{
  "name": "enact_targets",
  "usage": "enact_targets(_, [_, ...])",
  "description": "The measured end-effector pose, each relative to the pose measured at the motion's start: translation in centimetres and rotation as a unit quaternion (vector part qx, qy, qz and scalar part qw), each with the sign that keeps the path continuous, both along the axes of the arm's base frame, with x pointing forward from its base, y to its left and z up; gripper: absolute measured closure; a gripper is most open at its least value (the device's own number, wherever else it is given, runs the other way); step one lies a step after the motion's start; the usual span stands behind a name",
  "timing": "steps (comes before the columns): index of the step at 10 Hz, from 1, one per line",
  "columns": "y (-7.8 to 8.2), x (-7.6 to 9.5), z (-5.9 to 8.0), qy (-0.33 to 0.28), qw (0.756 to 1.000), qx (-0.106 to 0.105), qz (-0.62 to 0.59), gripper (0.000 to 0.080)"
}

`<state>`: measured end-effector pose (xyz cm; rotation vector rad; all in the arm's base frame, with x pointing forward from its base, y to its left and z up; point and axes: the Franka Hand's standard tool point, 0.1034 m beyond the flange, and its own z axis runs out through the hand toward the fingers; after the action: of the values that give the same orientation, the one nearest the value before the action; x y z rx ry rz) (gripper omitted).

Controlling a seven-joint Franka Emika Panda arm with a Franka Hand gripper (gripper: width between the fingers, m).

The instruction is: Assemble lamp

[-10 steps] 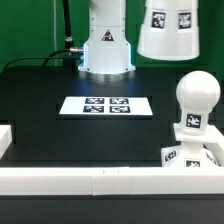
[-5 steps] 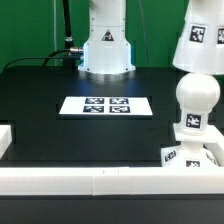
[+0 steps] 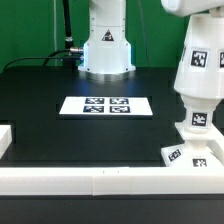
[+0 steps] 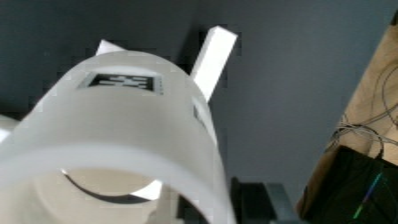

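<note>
Shade (image 3: 203,62) hung at the exterior view's right, tapered, tags on its side, its wide lower rim down over the bulb so that only the bulb's tagged stem (image 3: 198,121) showed beneath it, standing on the base (image 3: 190,155) by the white front rail (image 3: 100,180). Its top ran up out of frame, and the gripper was holding the shade. Marker board (image 3: 106,105) lay flat on the black table (image 3: 60,135), well apart.

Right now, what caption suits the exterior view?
Shade lowered over the bulb on the base, beside the marker board.
</note>
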<state>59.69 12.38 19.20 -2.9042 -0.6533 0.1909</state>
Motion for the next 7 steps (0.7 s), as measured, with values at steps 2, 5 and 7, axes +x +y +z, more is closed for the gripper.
enact_targets(2, [-0.3,-0.6,-2.2,-0.002,1.000,-0.001,-0.004,0.0758])
enact_targets(5, [-0.2,-1.4,-3.9,0.005,1.000,-0.003,-0.002,0.0758])
enact_targets(7, [-0.5,-2.0,-3.8,0.007,1.000,-0.004,-0.001,0.0751])
